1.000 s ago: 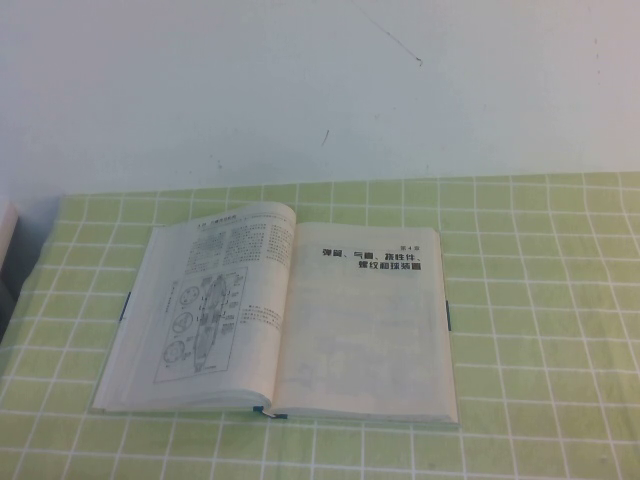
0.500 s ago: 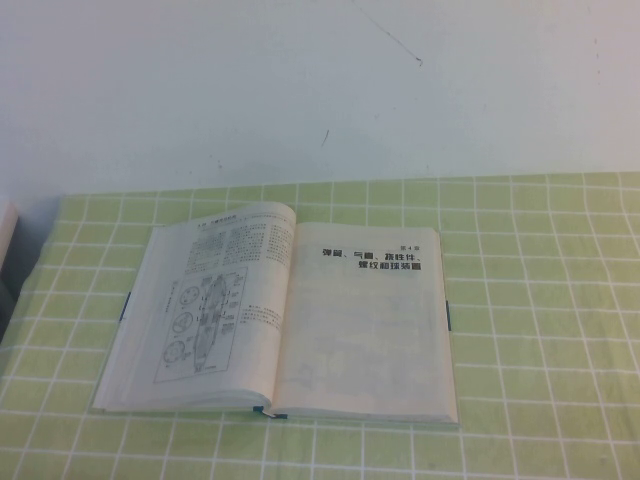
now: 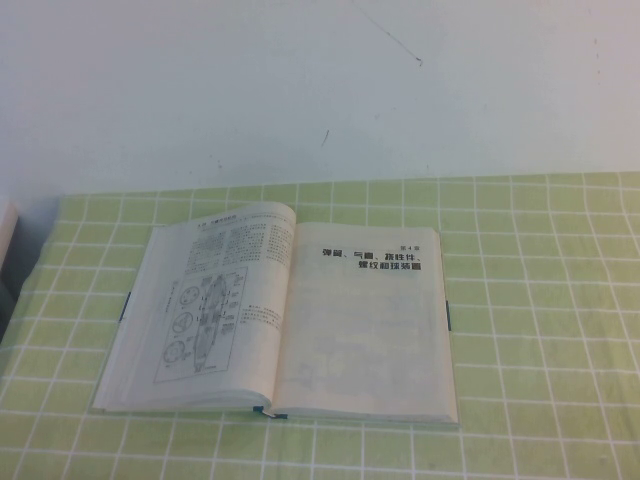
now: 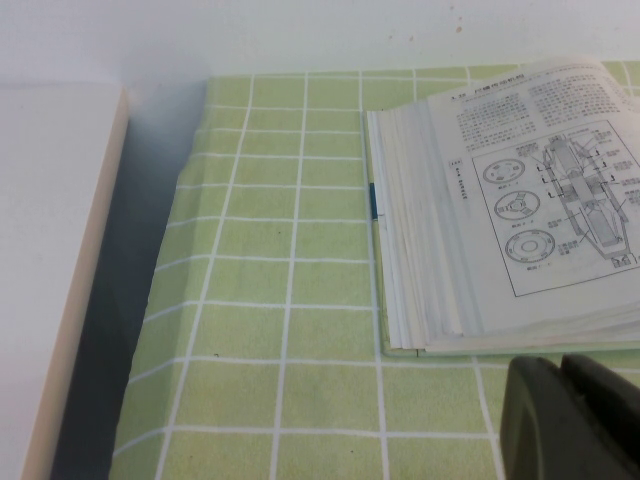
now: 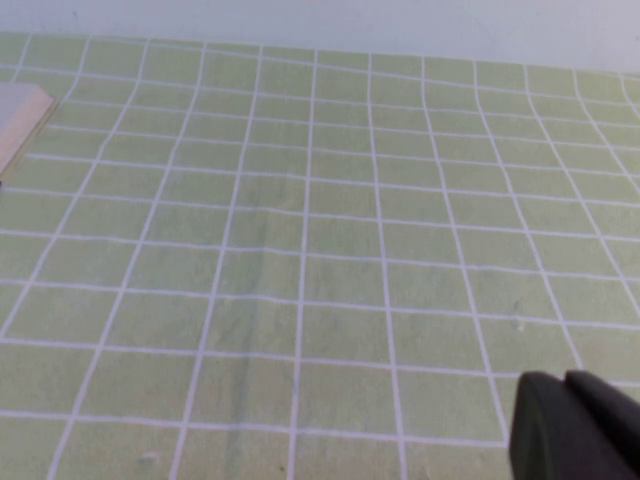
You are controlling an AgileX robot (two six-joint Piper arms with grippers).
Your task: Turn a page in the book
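The book [image 3: 285, 312] lies open and flat on the green checked cloth. Its left-hand face is the page [image 3: 213, 300] with text and a tall three-circle diagram. The right-hand face carries a bold Chinese chapter title. Neither gripper shows in the high view. In the left wrist view my left gripper [image 4: 560, 372] is shut and empty, just off the book's [image 4: 500, 230] near left corner. In the right wrist view my right gripper [image 5: 566, 386] is shut and empty over bare cloth, with a corner of the book [image 5: 20, 122] far off.
A white slab-like object [image 3: 5, 235] stands at the table's left edge, with a dark gap beside it; it also shows in the left wrist view [image 4: 50, 250]. A white wall rises behind the table. Green cloth [image 3: 540, 300] stretches to the book's right.
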